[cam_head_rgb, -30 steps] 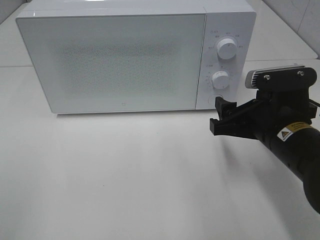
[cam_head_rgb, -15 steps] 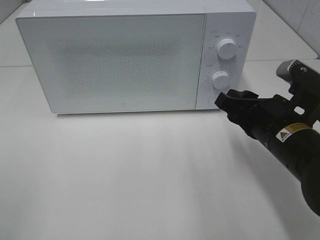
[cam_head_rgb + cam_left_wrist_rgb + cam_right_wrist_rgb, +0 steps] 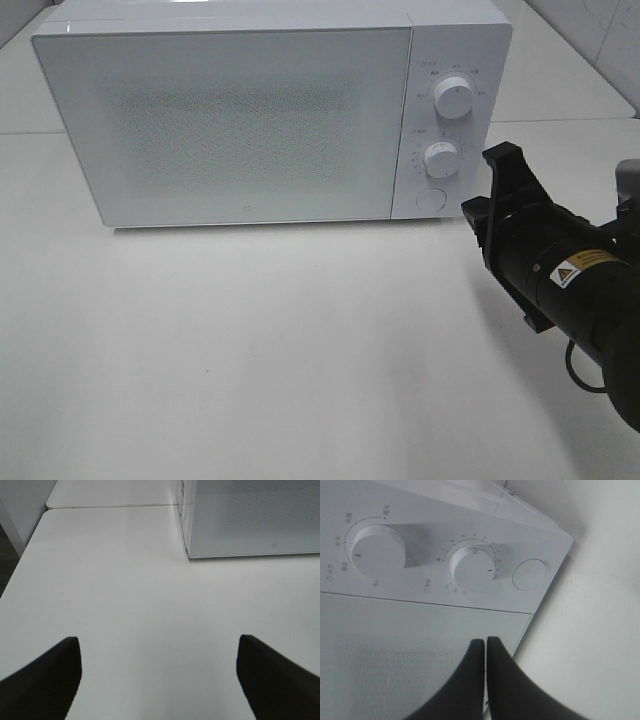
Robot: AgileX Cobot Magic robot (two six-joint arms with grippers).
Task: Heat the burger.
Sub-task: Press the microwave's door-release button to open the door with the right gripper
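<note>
At the white tabletop's (image 3: 250, 350) far edge a shut microwave (image 3: 240, 120) is set, the right gripper (image 3: 486, 642) is pressed closed, empty, near its dials (image 3: 441, 157), the left gripper (image 3: 157, 640) is spread wide, and the burger cannot be seen.

Right claw (image 3: 485, 640) pressed tightly together; left claw (image 3: 157, 639) spread wide

Right gripper (image 3: 485, 642) (jaws together); microwave (image 3: 420, 612) just beyond.

Bright, even light washes out the table (image 3: 250, 350), with soft shadows and glare atop the microwave (image 3: 250, 120).
</note>
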